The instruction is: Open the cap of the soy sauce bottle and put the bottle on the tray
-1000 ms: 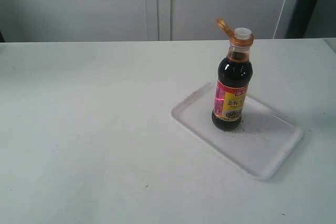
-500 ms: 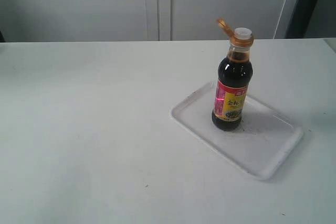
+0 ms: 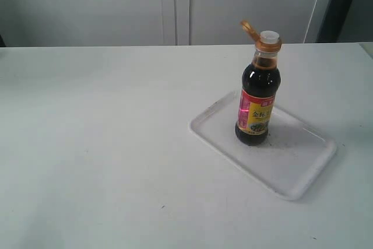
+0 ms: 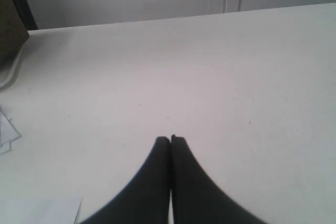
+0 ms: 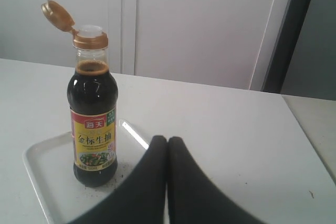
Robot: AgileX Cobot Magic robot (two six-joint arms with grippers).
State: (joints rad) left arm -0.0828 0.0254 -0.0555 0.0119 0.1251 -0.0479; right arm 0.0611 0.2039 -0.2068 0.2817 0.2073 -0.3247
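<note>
The soy sauce bottle [image 3: 257,106] stands upright on the white tray [image 3: 291,164], right of the table's middle. Its golden-orange cap [image 3: 252,30] is flipped open and the hinged lid leans back from the white spout [image 3: 269,37]. In the right wrist view the bottle [image 5: 93,129] stands on the tray [image 5: 44,169] with the lid [image 5: 56,15] raised. My right gripper [image 5: 167,139] is shut on nothing, well apart from the bottle. My left gripper [image 4: 170,139] is shut on nothing over bare table. Neither gripper shows in the exterior view.
White cabinet doors [image 3: 175,4] stand behind the table. Loose paper sheets [image 4: 6,132] lie on the table in the left wrist view, with a brown object [image 4: 10,24] at the table's far edge. A dark vertical post [image 5: 286,30] rises behind the table in the right wrist view.
</note>
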